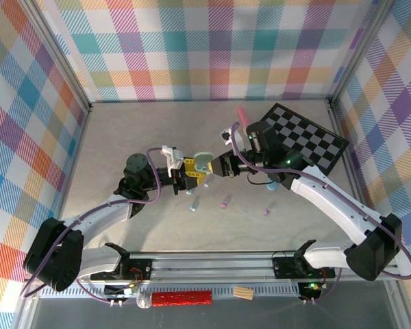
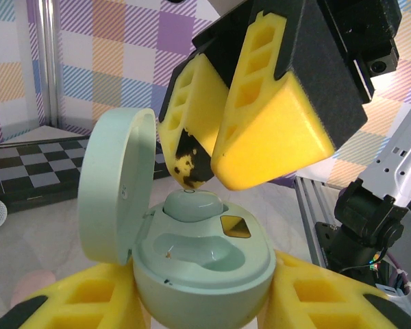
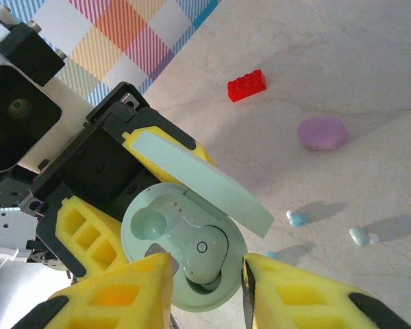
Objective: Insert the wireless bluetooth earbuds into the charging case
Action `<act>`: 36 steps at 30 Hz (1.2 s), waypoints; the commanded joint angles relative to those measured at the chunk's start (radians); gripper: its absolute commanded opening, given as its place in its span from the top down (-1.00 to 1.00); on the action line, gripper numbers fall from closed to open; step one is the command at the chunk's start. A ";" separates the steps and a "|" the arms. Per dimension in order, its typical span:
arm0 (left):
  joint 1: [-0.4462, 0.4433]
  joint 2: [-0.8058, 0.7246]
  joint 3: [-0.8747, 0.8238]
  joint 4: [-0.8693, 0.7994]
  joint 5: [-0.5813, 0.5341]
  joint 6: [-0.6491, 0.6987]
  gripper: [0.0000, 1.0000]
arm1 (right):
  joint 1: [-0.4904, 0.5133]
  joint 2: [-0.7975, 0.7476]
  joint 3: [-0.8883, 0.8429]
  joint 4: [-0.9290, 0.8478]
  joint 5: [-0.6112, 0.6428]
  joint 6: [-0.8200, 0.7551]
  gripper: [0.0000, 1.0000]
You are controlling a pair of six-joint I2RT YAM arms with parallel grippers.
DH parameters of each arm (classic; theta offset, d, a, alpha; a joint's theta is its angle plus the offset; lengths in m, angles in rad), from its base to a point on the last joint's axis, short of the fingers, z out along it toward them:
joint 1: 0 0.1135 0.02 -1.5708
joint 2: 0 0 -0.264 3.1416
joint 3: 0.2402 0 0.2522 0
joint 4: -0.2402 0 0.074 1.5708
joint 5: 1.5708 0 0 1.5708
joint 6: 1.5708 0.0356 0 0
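The left pincer (image 2: 202,301) clamps the mint charging case (image 2: 205,271), its lid (image 2: 113,185) swung open. One mint earbud (image 3: 204,255) sits in a well of the case. The right pincer (image 3: 207,274) hovers just above it, jaws parted, gripping nothing. The second well (image 3: 151,223) is empty. Seating looks done. Next, lift clear of the case and fetch the loose mint earbud (image 3: 359,236) from the bench (image 3: 342,55) beside the case.

My fingers (image 2: 75,301) clamp the mint charging case (image 2: 205,274), lid (image 2: 116,185) open leftward. One mint earbud (image 2: 194,204) seated inside; right arm's fingers (image 2: 274,137) just above it, slightly parted.
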 commanded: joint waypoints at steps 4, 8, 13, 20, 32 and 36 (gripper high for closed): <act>0.020 -0.014 0.001 0.061 -0.017 -0.003 0.25 | 0.001 -0.131 -0.085 0.154 0.081 0.026 0.26; 0.055 -0.019 -0.029 0.119 -0.030 -0.041 0.25 | -0.050 -0.184 -0.187 0.270 0.085 0.099 0.20; 0.104 -0.045 -0.062 0.164 -0.038 -0.077 0.25 | -0.150 -0.165 -0.311 0.384 0.092 0.237 0.19; 0.138 -0.108 -0.089 0.174 -0.039 -0.102 0.25 | -0.183 0.066 -0.330 0.425 0.040 0.309 0.10; 0.154 -0.212 -0.131 0.188 -0.062 -0.139 0.24 | -0.096 0.598 -0.003 0.227 0.009 0.186 0.01; 0.165 -0.230 -0.146 0.185 -0.078 -0.143 0.24 | -0.071 0.693 0.061 0.217 -0.001 0.181 0.01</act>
